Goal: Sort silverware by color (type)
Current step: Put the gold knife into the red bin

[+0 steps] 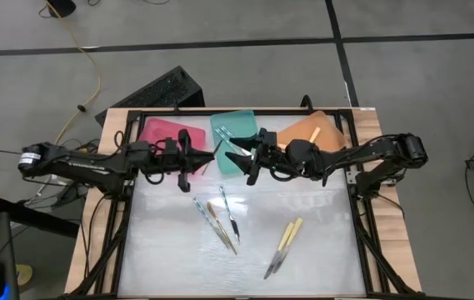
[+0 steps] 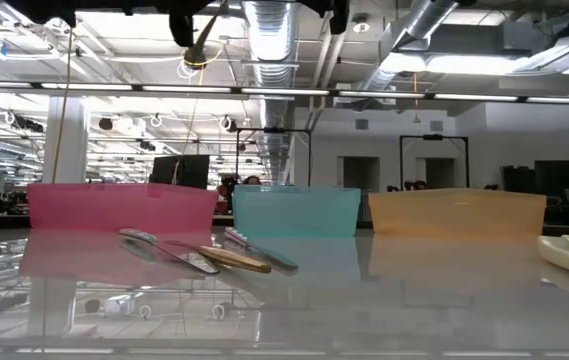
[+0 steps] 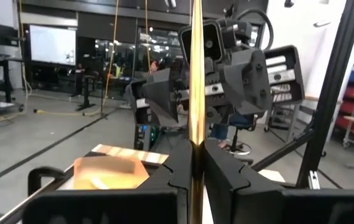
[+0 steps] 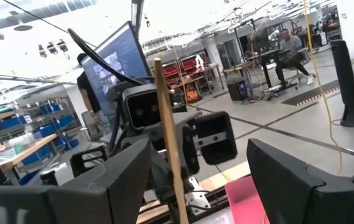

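My left gripper [image 1: 198, 159] hovers above the table in front of the pink tray [image 1: 163, 133], shut on a slim utensil with an orange-tan handle [image 3: 195, 74]. My right gripper [image 1: 239, 162] faces it from the right in front of the teal tray [image 1: 238, 127], open. In the right wrist view the handle [image 4: 167, 137] shows in the gap between my right gripper's [image 4: 195, 171] fingers, apart from them. More silverware lies flat on the table: teal- and tan-handled pieces [image 1: 220, 218] and yellow-handled ones [image 1: 285, 240]. My left gripper pinches the utensil's orange-tan handle [image 3: 195, 146] between its two fingers. The fingers [image 3: 226, 171] reach about level toward the table's right and lie across the utensil. The utensil stands nearly upright, sticking out above and below the fingers, lifted clear of the table.
Three trays stand in a row along the far edge: pink, teal and orange [image 1: 318, 133]. A black frame [image 1: 361, 208] borders the white work surface. A black box [image 1: 157, 90] lies beyond the table's far left corner.
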Motion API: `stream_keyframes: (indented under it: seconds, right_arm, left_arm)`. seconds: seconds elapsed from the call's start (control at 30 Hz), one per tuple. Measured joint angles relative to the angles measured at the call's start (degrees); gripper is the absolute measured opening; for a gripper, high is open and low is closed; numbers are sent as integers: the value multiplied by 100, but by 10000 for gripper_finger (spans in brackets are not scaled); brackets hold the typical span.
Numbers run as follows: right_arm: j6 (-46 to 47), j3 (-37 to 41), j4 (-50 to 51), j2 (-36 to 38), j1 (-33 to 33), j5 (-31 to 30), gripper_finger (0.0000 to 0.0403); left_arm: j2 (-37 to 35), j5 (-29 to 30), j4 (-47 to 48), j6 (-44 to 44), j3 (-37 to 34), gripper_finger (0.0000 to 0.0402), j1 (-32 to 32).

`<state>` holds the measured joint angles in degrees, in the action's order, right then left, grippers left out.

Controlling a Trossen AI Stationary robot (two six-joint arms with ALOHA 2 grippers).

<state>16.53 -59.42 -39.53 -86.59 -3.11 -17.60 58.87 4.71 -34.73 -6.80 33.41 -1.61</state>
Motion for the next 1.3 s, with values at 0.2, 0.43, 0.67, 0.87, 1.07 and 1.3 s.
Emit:
stream_keyframes:
  seconds: [0.2, 0.43, 0.67, 0.87, 1.07, 1.3]
  right_arm:
    - [-2, 0, 82, 0, -8, 129, 282]
    - [-4, 0, 196, 0, -20, 212, 282]
    - [57, -2, 322, -190, -20, 212, 282]
    - [291, -131, 262, -496, 12, 265, 281]
    - [245, -492, 315, -793, 17, 434, 281]
    - [-162, -658, 1018, -660, 17, 441, 281]
  left_arm:
    - [515, -2, -606, -91, 0, 11, -2]
    - [856, -69, -736, -138, 93, 11, -2]
    - [879, -138, -802, -138, 186, 11, -27]
    - [874, -149, -804, -281, 186, 11, -50]
    - [874, -129, -742, -327, 186, 11, -50]
    - [874, -94, -729, -339, 186, 11, -48]
